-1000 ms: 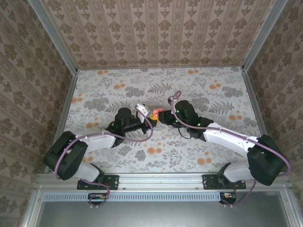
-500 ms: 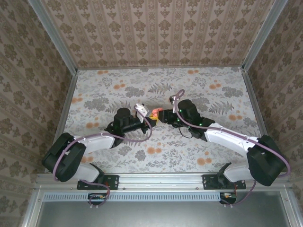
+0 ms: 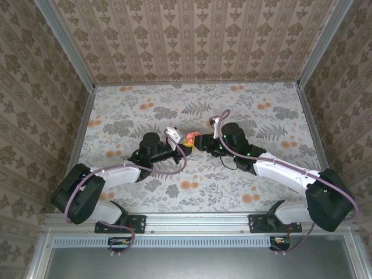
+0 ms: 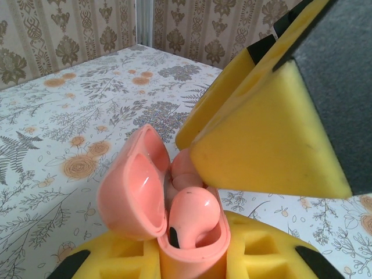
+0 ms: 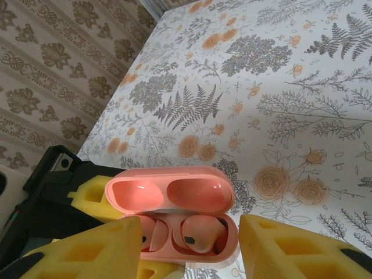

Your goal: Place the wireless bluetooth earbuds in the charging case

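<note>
While the open charging case [image 4: 157, 197], at the lower middle of the left wrist view, is clenched by the left gripper [image 4: 192, 261], the right gripper [image 5: 192, 241] is seen released; earbuds [image 4: 195, 212] judged seated, a clean withdrawal is needed

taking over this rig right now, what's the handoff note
Left gripper: shut on the charging case, with its lid open.
Right gripper: open, holding nothing, one finger on each side of the case front.
Earbuds: one earbud is seated in its well. A second earbud appears seated beside it, partly hidden by a finger.
Done: insertion looks finished.
Left: probably just closing the lid.
</note>
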Action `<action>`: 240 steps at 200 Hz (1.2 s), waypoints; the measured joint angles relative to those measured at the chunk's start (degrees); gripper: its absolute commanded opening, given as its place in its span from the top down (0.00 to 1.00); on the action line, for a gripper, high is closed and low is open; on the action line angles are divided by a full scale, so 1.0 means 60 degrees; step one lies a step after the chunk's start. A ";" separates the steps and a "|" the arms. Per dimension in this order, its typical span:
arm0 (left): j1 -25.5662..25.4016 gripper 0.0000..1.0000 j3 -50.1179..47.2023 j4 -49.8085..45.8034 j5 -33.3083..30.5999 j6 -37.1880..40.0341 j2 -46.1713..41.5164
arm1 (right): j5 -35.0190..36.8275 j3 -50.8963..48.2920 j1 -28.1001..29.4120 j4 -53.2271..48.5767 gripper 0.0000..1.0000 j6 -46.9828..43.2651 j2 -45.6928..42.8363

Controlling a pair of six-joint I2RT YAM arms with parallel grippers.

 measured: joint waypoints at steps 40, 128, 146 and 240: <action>0.0000 0.85 0.0000 0.0004 0.0004 0.0000 -0.0047 | -0.0102 0.0000 -0.0055 0.0004 0.52 0.0047 -0.0153; 0.0036 0.85 -0.0062 0.0317 0.0375 -0.0004 -0.0069 | -0.0714 -0.0317 -0.0568 -0.0051 0.56 0.0047 -0.1814; 0.0036 0.85 -0.0062 0.0441 0.0659 -0.0004 -0.0069 | -0.1242 -0.0430 -0.0892 -0.0240 0.59 0.0080 -0.2244; 0.0036 0.85 -0.0058 0.0455 0.1778 -0.0004 -0.0408 | -0.3639 -0.0189 -0.1840 -0.2339 0.68 0.0525 -0.2801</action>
